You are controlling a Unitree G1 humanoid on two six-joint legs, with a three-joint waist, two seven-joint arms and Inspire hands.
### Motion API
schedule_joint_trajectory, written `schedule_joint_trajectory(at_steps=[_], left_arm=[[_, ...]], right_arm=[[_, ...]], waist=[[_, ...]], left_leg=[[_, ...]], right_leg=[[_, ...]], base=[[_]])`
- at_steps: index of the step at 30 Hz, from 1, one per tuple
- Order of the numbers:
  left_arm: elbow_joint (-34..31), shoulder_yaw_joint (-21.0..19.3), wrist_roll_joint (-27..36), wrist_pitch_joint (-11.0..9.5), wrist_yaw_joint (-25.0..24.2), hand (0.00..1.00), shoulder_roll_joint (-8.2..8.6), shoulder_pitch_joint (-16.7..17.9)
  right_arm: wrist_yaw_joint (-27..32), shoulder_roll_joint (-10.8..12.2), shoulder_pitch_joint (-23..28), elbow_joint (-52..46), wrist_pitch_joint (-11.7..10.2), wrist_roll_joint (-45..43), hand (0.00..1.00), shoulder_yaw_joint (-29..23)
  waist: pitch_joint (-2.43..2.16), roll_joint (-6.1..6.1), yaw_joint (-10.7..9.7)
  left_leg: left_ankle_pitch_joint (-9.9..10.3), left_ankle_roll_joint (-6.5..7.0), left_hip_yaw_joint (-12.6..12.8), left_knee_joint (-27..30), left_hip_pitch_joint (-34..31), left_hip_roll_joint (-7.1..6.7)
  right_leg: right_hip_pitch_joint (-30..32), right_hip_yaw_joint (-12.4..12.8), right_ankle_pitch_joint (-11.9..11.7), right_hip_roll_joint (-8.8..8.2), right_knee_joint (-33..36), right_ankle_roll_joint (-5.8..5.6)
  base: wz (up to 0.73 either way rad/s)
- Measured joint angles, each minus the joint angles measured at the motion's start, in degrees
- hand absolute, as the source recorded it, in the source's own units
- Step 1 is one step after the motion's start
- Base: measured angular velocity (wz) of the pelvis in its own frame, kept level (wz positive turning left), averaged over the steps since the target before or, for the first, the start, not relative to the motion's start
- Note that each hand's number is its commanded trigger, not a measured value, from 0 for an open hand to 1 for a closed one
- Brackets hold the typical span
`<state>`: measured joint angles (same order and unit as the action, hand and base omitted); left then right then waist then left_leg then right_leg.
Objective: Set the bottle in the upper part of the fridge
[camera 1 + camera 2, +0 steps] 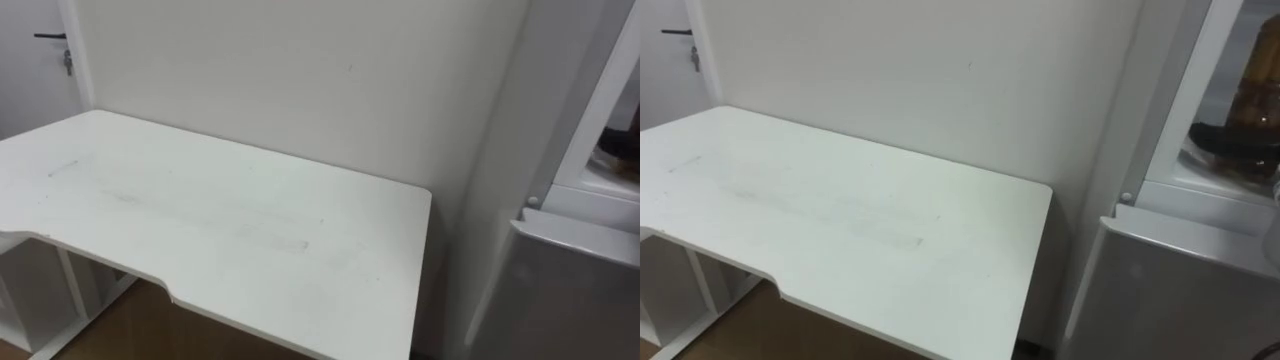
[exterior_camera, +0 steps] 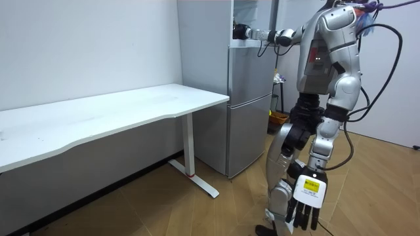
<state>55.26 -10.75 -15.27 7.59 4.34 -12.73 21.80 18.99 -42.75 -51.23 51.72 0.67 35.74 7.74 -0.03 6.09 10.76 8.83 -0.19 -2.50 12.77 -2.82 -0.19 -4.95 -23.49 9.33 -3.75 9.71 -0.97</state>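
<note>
The long white table (image 2: 131, 108) runs along the wall, its end just beside the grey fridge (image 2: 249, 124), so the robot stands at the fridge front on open floor (image 2: 216, 216) with room to step back. Its right hand (image 2: 241, 31) is stretched level into the upper compartment, just above the lower door's top edge; its grip I can't tell, though a brownish shape inside looks like the bottle (image 1: 1250, 90). The left hand (image 2: 304, 213) hangs low by the leg, fingers loose, holding nothing: 1 arm working, 1 idle.
</note>
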Motion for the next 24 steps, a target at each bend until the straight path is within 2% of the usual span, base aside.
schedule_joint_trajectory(at_steps=[8,24], left_arm=[[-0.33,0.28,0.07,-0.23,-1.30,0.00,-0.01,-1.07],[-1.23,0.18,0.04,-0.71,-1.30,0.00,-0.03,-1.09]], right_arm=[[-1.54,0.01,-0.01,-0.60,0.01,0.05,0.00,-0.07],[-1.99,0.02,0.02,-0.72,0.18,0.16,0.00,-0.08]], waist=[[0.05,0.11,-1.07],[0.19,0.83,-1.46]], left_leg=[[0.02,0.04,-0.01,-0.06,-0.02,-0.15],[0.02,0.10,0.70,-0.30,0.58,-0.15]], right_leg=[[-0.02,-0.04,0.00,-0.13,-0.03,0.00],[0.08,1.25,0.00,-0.16,-0.03,0.00]], base=[[0.00],[-0.01]])
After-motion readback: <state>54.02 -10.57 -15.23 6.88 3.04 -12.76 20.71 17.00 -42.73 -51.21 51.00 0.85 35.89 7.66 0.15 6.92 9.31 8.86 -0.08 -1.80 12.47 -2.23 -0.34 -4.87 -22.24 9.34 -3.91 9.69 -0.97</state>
